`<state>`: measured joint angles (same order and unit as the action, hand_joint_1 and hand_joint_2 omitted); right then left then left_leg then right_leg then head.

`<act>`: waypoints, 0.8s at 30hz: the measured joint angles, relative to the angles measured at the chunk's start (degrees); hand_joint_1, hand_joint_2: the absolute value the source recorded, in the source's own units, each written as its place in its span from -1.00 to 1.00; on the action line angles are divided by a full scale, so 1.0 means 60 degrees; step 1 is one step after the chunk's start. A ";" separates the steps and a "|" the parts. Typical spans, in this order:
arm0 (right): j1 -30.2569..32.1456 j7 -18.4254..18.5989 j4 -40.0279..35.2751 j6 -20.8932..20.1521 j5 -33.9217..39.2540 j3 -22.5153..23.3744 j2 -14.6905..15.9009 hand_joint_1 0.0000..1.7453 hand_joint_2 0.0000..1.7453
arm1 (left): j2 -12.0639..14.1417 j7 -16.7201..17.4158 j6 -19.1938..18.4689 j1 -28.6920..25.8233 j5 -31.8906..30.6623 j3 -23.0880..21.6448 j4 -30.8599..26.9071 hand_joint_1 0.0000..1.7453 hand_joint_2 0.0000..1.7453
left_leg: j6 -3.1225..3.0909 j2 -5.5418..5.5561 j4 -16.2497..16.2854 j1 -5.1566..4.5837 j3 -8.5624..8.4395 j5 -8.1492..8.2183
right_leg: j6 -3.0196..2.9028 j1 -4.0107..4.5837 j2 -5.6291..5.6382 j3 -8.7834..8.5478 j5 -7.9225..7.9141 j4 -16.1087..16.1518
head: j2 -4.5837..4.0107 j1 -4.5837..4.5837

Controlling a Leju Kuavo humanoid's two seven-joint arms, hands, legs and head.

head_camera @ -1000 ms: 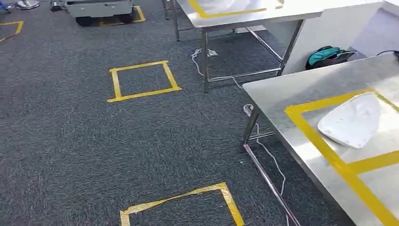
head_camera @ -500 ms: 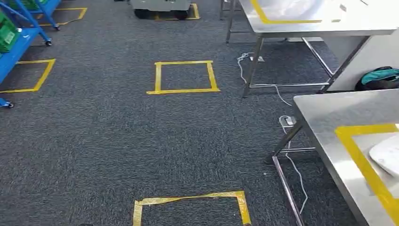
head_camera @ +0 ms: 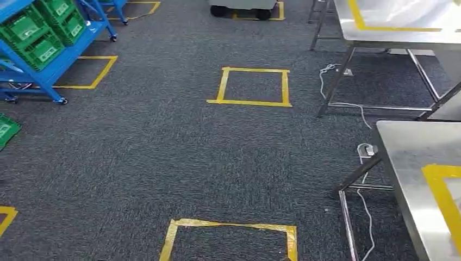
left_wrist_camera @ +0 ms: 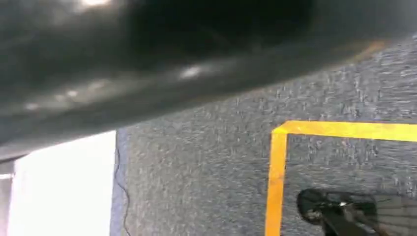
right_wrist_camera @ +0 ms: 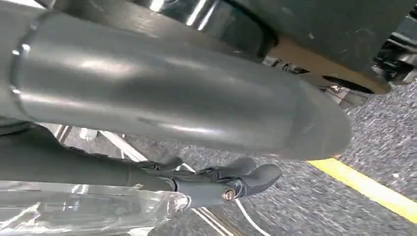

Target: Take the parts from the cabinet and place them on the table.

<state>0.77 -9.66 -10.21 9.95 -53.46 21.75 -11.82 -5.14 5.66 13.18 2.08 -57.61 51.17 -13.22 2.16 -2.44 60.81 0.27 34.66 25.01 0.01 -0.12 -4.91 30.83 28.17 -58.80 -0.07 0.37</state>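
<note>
The blue cabinet point(head_camera: 60, 60) stands at the far left of the head view, its shelves holding green bins point(head_camera: 41, 32). A corner of the steel table point(head_camera: 413, 157) with yellow tape point(head_camera: 443, 190) shows at the right edge. In the right wrist view my right hand point(right_wrist_camera: 221, 182) hangs over the carpet with dark fingers loosely curled. Crumpled clear plastic point(right_wrist_camera: 83, 211) lies against the fingers; whether they hold it I cannot tell. My left hand point(left_wrist_camera: 147, 59) is a dark blur close to the lens, and its fingers cannot be made out.
Yellow taped squares point(head_camera: 253, 86) point(head_camera: 231, 228) mark the grey carpet. A second steel table point(head_camera: 391, 32) stands at the far right, with white cables point(head_camera: 364, 152) trailing between the table legs. Another green bin point(head_camera: 5, 130) sits low at the left edge.
The whole picture has swung left as the camera turned. The table with its white bagged part slid out to the right, and the blue cabinet came in on the left.
</note>
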 joint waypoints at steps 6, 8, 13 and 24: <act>-0.0157 0.0313 0.0000 0.0211 -0.0011 0.0000 -0.0182 -1.00 -1.00 | 0.0022 0.0084 -0.0062 0.0031 -0.0004 0.0000 0.0004 -1.00 -1.00 | -0.0279 0.0087 -0.0711 -0.0025 -0.0289 -0.0090 | 0.0323 0.0057 -0.0393 -0.0086 0.0205 -0.0039 | 0.0004 -0.0029; -0.0155 0.0328 0.0000 0.0211 -0.0015 0.0000 -0.0219 -1.00 -1.00 | 0.0033 0.0098 -0.0066 0.0066 -0.0007 0.0000 0.0004 -1.00 -1.00 | -0.0373 0.0285 -0.0714 0.0007 -0.0268 -0.0113 | 0.0389 0.0021 0.0527 0.0289 0.0786 -0.0976 | 0.0004 -0.0135; -0.0097 0.0360 0.0007 0.0211 -0.0011 0.0000 -0.0219 -1.00 -1.00 | 0.0048 0.0098 -0.0091 0.0058 -0.0015 0.0000 0.0004 -1.00 -1.00 | -0.0390 0.1042 -0.0695 0.0008 -0.0252 -0.0137 | 0.0391 0.0005 0.0811 0.1120 0.0900 -0.2383 | 0.0004 -0.0179; -0.0106 0.0335 0.0011 0.0211 -0.0029 0.0000 -0.0288 -1.00 -1.00 | 0.0058 0.0098 -0.0058 0.0034 -0.0084 0.0000 0.0033 -1.00 -1.00 | 0.0107 0.0680 0.0738 0.0020 0.0587 0.0686 | -0.0013 -0.0041 0.0895 0.0028 -0.0125 0.0048 | 0.0000 -0.0036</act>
<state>0.13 -7.65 -10.14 11.21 -53.64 21.75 -13.55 -4.79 6.25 12.83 2.29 -58.12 51.17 -13.03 2.80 1.64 65.24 0.39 38.18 29.13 -0.07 -0.37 0.46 31.00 27.43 -58.51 -0.07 0.15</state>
